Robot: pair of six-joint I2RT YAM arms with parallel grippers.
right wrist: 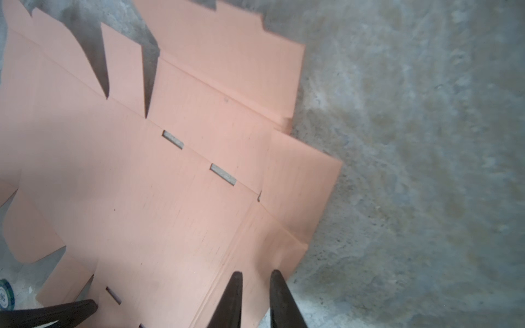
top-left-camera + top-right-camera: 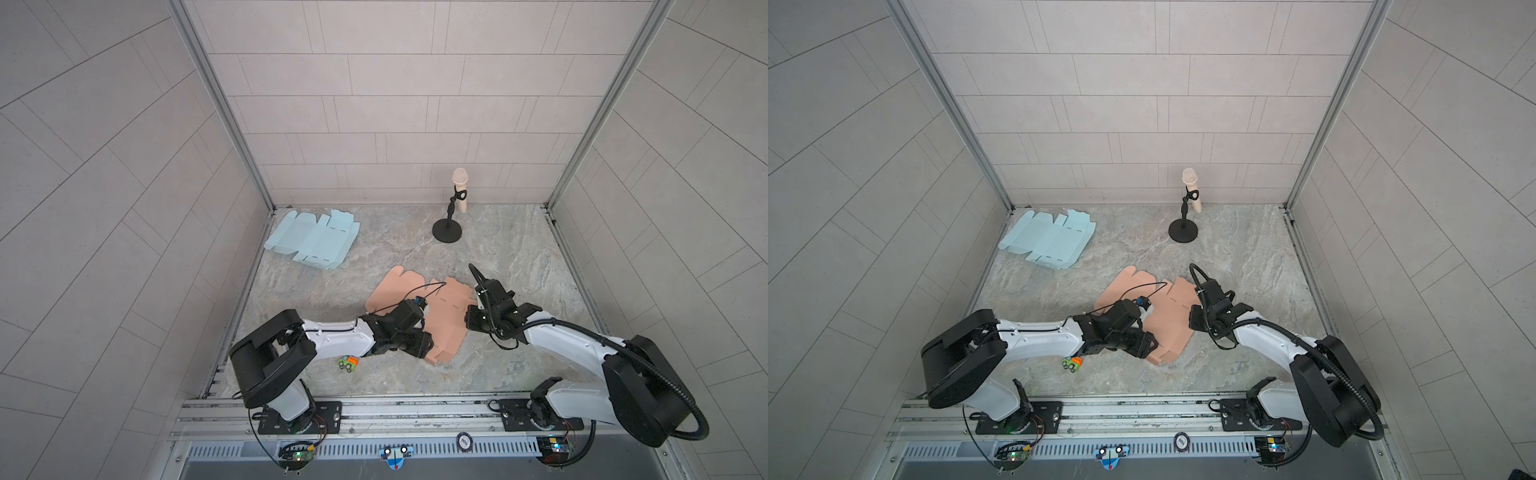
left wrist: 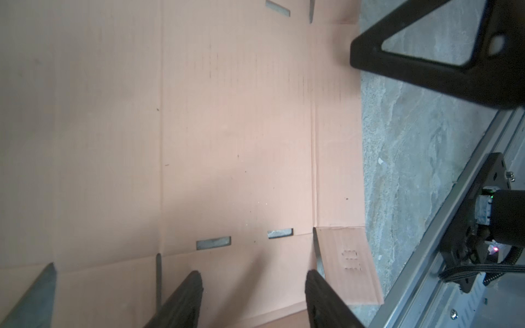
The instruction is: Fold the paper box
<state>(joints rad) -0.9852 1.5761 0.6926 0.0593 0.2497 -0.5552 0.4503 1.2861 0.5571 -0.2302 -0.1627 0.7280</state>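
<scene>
**Bench stock, listed left to right: peach box blank lay flat at centre**

1. Pale blue blank (image 2: 309, 239): unfolded card, flat at the far left corner of the grey marbled tabletop (image 2: 519, 257), well apart from both arms.
2. Toy car (image 2: 348, 364): small, green and orange, on the near left, just beside the left arm's forearm.
3. Left gripper (image 3: 252, 278): low over the near left part of the peach sheet. In the left wrist view its two dark fingers (image 3: 181, 301) stood moderately apart, with bare card between them and nothing in their grasp.
4. Paper box (image 2: 446, 316): peach card with its panels, flaps and slots spread flat at mid-table, between the two grippers in both top views.
5. Microphone (image 2: 459, 189): beige, upright on a black round-based stand at the rear, well apart from the box.
6. Right gripper (image 1: 255, 279): at the box's right edge. Its fingers (image 1: 235, 286) were drawn narrow, with the sheet's edge in the slim gap. Whether they actually pinched the card could not be told.
</scene>
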